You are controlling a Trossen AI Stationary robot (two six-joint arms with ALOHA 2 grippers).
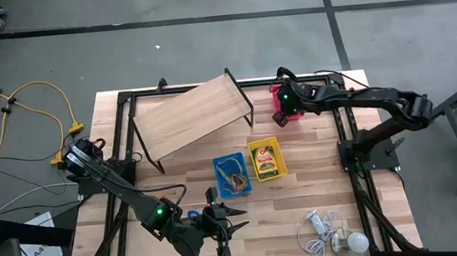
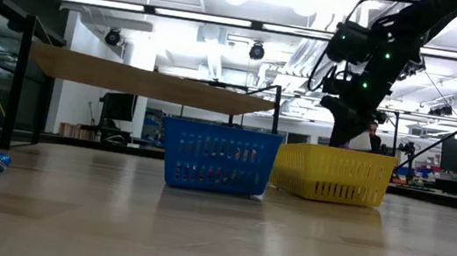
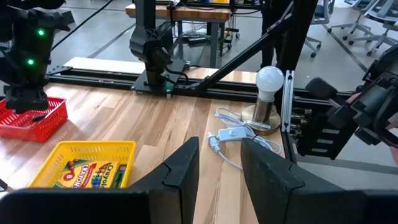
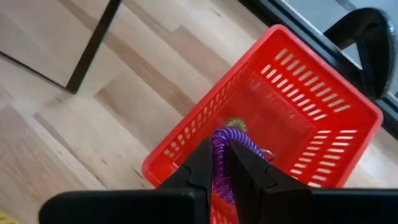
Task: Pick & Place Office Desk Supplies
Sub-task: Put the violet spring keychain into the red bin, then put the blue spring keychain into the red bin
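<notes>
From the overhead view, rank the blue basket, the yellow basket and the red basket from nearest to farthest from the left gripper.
1. Blue basket: just beyond the left gripper, mid-table.
2. Yellow basket: beside the blue one, toward the right arm's side.
3. Red basket: far corner, under the right gripper.

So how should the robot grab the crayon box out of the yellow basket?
Probably from straight above, fingers across the narrow width of the crayon box. It lies flat in the yellow basket, whose walls block any sideways reach, and its long sides look thin enough to pinch. The left gripper, open and empty, is the free one.
</notes>
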